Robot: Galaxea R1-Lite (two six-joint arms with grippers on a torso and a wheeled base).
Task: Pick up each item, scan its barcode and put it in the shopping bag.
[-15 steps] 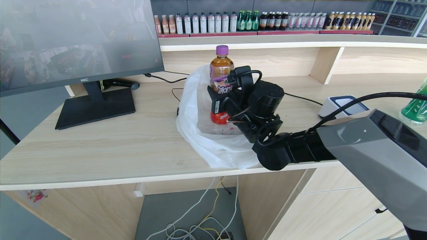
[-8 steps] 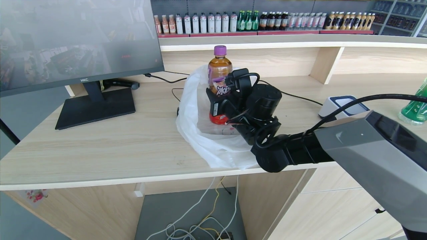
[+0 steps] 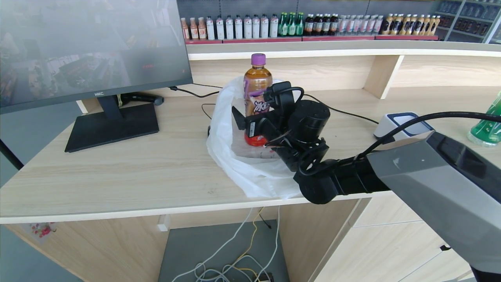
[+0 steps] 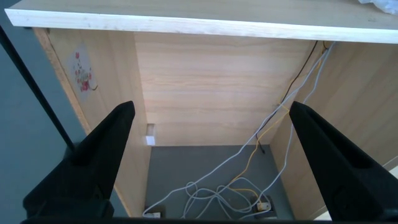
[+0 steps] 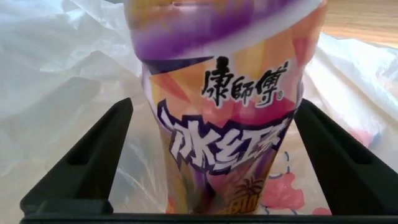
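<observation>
My right gripper (image 3: pixel 255 117) opens around the bottle (image 3: pixel 257 84). A second ago its finger on my left lay flat against the label; now that finger stands swung out from the bottle, with a strip of the shopping bag (image 3: pixel 235 164) showing between them. Before the release, the arm shifts a little toward my left, and the bottle goes with it, its purple cap ending slightly left of where it was. The wrist and forearm sit a touch farther left too.

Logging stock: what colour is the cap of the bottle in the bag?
Purple cap, clearest in the head view.
</observation>
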